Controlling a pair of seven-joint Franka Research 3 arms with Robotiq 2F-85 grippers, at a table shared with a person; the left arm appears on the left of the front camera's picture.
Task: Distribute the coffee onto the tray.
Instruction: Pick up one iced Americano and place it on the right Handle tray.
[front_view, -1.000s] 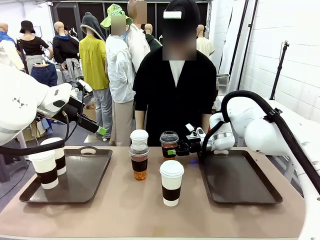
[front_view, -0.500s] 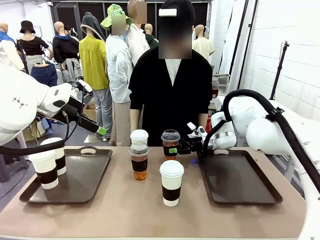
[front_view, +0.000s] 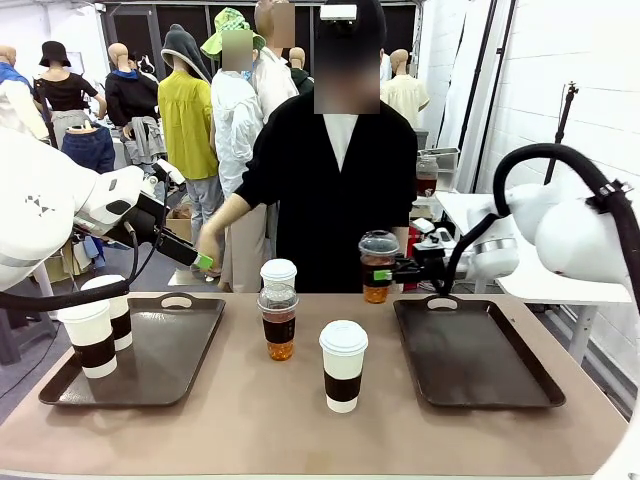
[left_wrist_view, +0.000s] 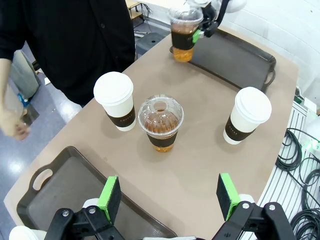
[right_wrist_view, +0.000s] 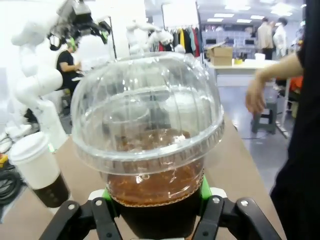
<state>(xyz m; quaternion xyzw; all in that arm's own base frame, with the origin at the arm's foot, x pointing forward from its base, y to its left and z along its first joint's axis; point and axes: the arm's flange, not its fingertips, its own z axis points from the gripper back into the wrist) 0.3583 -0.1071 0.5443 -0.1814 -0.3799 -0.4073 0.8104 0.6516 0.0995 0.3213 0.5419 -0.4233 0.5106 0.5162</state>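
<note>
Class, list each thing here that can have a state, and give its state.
right tool, shut on the held clear cup.
held clear cup, lidded, upright, above the table.
left tool, open, holding nothing.
standing clear cup, lidded, upright on the table.
far paper cup, lidded, upright on the table.
near paper cup, lidded, upright on the table.
tray paper cups, lidded, upright on the left tray.
</note>
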